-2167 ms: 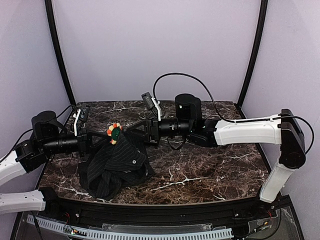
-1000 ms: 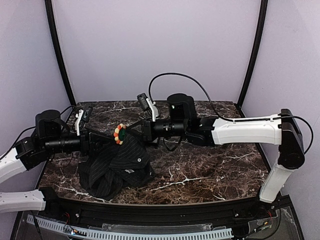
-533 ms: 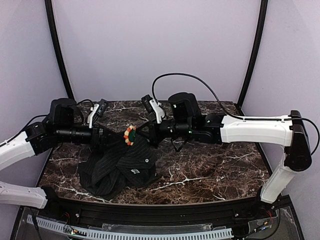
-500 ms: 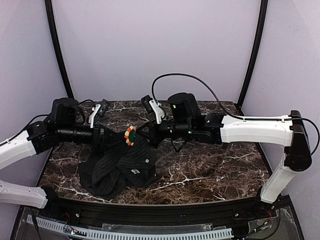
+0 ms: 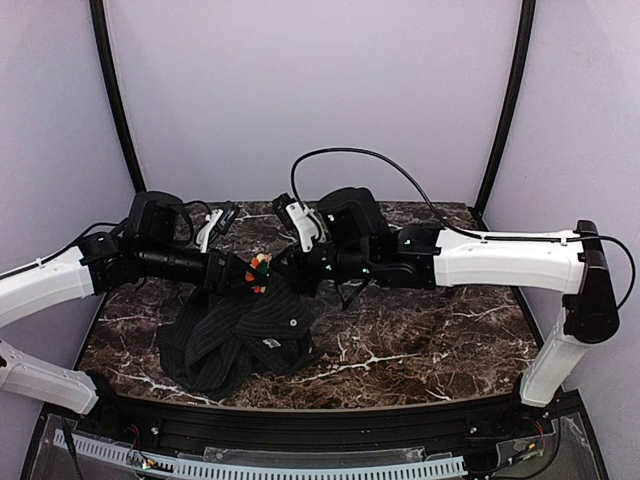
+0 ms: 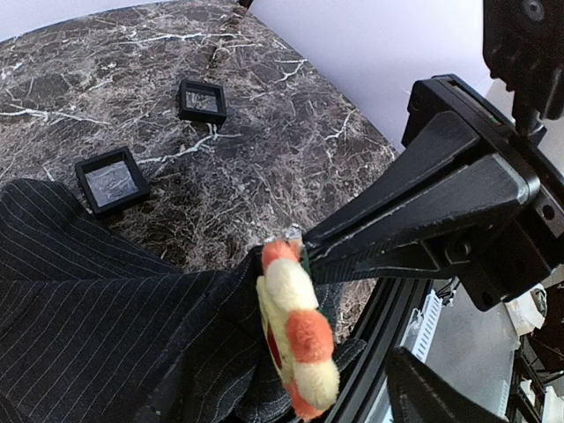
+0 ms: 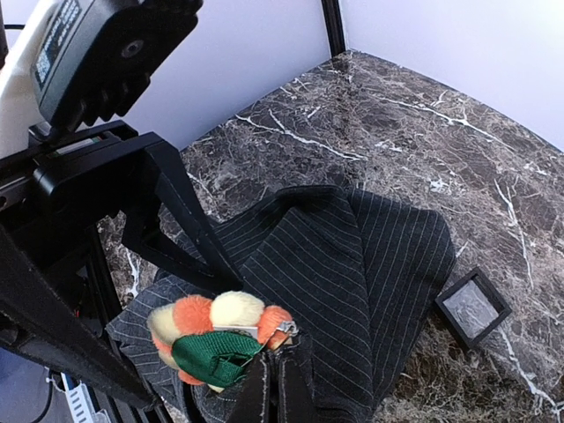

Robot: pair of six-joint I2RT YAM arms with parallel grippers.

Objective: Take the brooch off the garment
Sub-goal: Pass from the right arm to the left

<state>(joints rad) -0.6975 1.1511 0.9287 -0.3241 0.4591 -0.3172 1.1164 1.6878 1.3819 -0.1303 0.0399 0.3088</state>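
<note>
Facing brooch (image 6: pixel 295 339) edge-on: left end effector (image 5: pixel 238 272) released, brooch seemingly between its jaws. Right end effector (image 7: pixel 271 379) clenched on garment (image 7: pixel 352 256) fold just behind brooch, opposite side.

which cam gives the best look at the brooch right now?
Right wrist: the brooch is close and broadside, orange and cream petals plus green clear. Left wrist shows it large but edge-on. Top external shows only a small speck.

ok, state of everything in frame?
brooch: on the garment's raised fold, not yet off
garment: heaped on the table, one fold raised
left gripper: open, at the brooch
right gripper: shut behind the brooch
black boxes: flat on the table
</note>
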